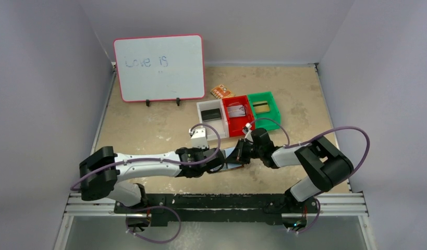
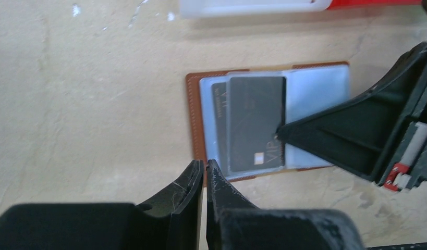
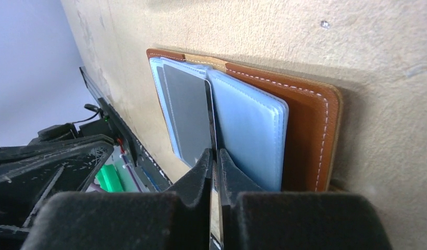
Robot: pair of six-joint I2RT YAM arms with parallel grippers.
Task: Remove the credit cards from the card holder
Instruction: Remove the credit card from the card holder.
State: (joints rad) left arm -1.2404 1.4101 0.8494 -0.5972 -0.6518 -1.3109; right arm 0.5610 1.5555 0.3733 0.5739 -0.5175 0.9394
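Together, both arms [image 1: 148, 162] [image 1: 292, 154] reach low; right fingers [image 3: 203, 166] pinch the credit card [image 3: 187, 112], left fingers [image 2: 193, 179] nearly closed.

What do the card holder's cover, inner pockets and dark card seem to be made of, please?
The cover looks like brown leather or imitation, matte, with pale stitching. The inner pockets look like clear soft plastic, bluish and glossy. The dark card is probably rigid plastic, flat and smooth.
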